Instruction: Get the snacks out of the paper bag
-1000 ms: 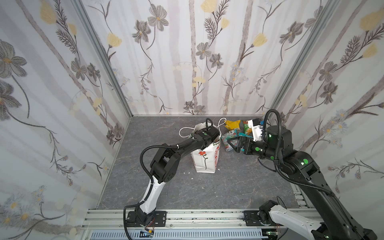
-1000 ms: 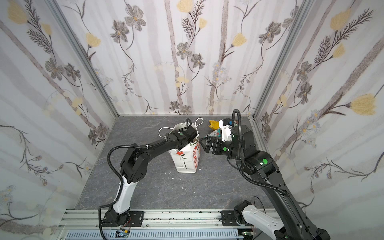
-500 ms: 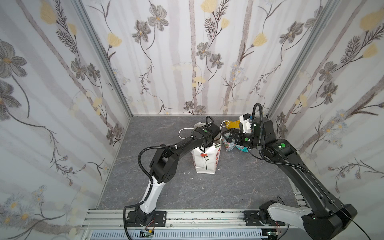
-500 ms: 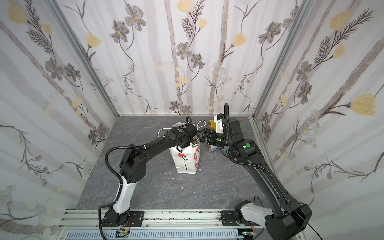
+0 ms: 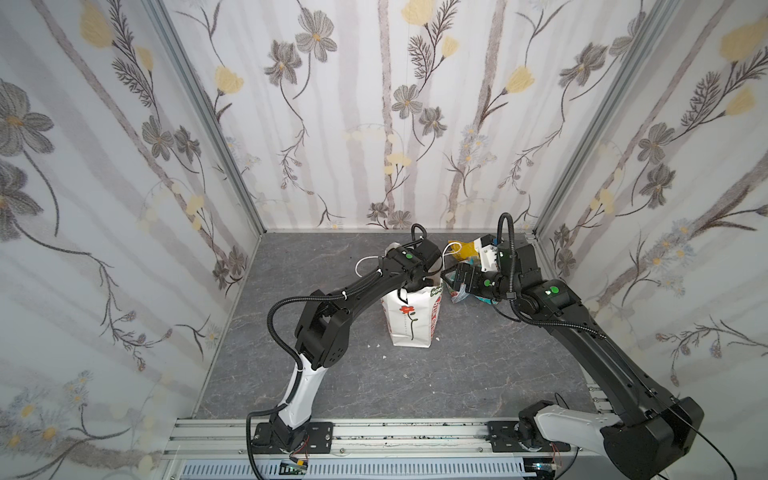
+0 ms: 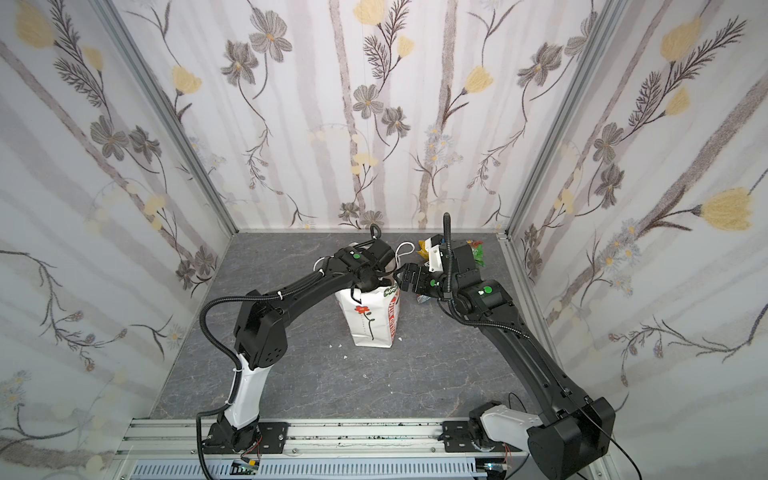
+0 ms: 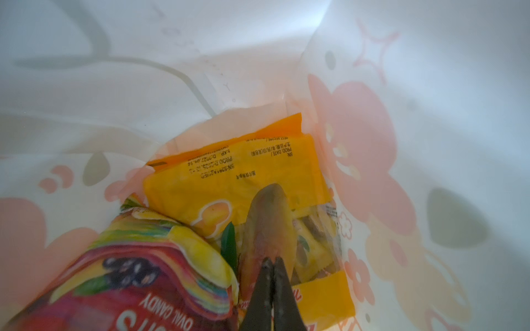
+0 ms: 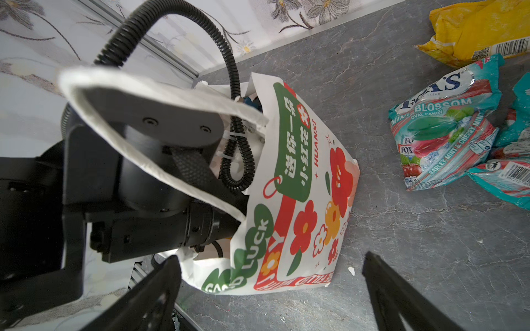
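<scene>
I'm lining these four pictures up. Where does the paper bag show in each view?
In both top views: paper bag upright near mid-table.
Left wrist: only its inside walls, around snacks.
Right wrist: centre, printed side facing the camera.
Shared landmark: left arm entering the bag's mouth, in both top views and the right wrist view.

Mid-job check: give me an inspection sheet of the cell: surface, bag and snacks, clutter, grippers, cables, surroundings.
Surface: grey marbled tabletop, no damage seen.
Job's things: white flower-printed paper bag upright; orange foil packet and red-yellow candy packet inside; yellow packet and teal mint packets outside, beside it.
Clutter: small white scraps near bag.
Grippers: left gripper shut, deep inside bag; right gripper open, close beside bag.
Cables: black corrugated hose on left arm enters bag; white cord handle drapes around that wrist.
Surroundings: floral wallpapered walls; aluminium rail in front.
</scene>
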Robot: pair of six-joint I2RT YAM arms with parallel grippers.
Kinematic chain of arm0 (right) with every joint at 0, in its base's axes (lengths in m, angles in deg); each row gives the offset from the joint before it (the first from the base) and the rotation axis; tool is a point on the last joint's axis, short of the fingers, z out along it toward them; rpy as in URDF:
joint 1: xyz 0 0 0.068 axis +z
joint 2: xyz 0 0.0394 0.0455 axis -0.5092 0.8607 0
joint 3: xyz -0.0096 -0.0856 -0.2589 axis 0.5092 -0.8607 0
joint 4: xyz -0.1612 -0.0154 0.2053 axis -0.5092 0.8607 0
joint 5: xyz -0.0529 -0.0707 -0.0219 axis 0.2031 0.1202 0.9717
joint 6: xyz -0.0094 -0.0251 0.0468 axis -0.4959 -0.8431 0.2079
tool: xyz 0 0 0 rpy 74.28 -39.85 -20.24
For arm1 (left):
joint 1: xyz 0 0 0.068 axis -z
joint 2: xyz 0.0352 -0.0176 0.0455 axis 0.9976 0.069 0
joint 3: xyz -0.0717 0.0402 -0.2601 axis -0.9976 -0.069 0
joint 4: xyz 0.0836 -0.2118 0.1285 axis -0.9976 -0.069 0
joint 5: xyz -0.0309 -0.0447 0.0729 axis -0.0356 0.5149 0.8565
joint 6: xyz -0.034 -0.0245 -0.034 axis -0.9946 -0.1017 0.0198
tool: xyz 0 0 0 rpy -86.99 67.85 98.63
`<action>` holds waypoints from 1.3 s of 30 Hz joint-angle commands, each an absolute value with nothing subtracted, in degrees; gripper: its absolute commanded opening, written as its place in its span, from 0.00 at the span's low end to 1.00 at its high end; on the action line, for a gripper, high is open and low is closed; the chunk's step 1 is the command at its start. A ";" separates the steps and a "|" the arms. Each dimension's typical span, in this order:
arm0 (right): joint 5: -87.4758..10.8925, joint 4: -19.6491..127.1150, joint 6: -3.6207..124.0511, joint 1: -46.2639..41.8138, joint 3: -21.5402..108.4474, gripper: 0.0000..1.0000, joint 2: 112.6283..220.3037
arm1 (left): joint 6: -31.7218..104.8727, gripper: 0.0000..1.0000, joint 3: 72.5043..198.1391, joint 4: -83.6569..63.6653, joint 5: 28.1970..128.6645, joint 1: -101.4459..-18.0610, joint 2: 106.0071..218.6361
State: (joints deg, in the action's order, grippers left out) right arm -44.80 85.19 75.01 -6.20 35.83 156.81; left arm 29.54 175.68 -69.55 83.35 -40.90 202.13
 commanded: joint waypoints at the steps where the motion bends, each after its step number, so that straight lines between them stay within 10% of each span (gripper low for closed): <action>1: -44.67 82.84 74.68 -6.26 35.87 0.98 156.31 | 30.16 0.00 176.76 -71.46 84.88 -40.89 201.15; 39: -42.40 82.80 76.64 -7.76 38.78 0.99 141.59 | 31.82 0.00 194.10 -81.02 86.14 -41.02 200.56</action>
State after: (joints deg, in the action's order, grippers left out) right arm -43.68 84.80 76.54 -7.65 38.30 141.97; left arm 31.82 192.66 -79.51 85.45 -40.96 200.97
